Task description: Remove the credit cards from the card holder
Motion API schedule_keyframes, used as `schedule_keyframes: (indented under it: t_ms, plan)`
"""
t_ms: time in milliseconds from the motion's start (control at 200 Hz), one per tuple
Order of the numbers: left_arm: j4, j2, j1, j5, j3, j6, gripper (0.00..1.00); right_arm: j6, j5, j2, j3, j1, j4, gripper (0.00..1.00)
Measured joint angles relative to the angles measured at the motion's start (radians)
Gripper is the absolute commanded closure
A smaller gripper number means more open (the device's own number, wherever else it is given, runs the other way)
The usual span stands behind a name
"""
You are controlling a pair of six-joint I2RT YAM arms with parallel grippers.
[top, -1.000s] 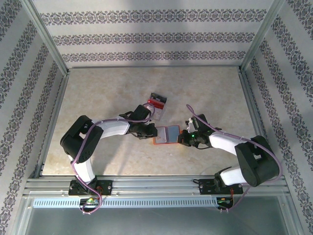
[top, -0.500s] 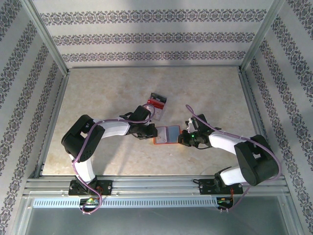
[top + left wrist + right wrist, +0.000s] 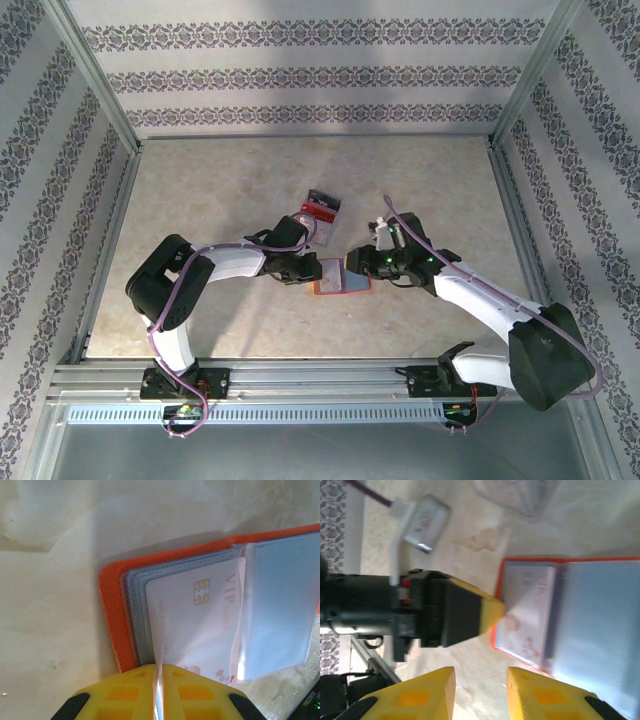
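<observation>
The card holder (image 3: 342, 276) lies open and flat mid-counter, grey-blue pockets up, with a white chip card (image 3: 195, 615) tucked in the top one. Our left tool (image 3: 159, 675) is clenched on the edge of a clear sleeve (image 3: 160, 652), pinning the holder down. Our right tool (image 3: 480, 680) hovers close by, released, fingers apart.

As we read it, the right one should come in low, nip the card alone and not the sleeve, and slide it flat out of the pocket while the left holds firm. Which side the pocket opens on we cannot tell.

The tools are nearly nose to nose, so that is the tight spot. A clear box (image 3: 320, 208) sits just beyond the left arm. The counter (image 3: 220, 180) is open toward us and to the right, with its rails well apart from the holder.
</observation>
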Motion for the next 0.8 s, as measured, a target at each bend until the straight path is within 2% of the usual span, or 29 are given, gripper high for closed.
schedule_keyframes:
  t_ms: [270,450,799]
  plan:
    - [0.000,0.000,0.000,0.000,0.000,0.000,0.87,0.026,-0.007,0.192,0.050,0.044,0.042,0.68]
    - [0.000,0.000,0.000,0.000,0.000,0.000,0.87,0.025,-0.010,0.296,0.050,0.039,0.050,0.74]
    - [0.000,0.000,0.000,0.000,0.000,0.000,0.87,0.023,-0.033,0.334,0.045,-0.005,0.083,0.77]
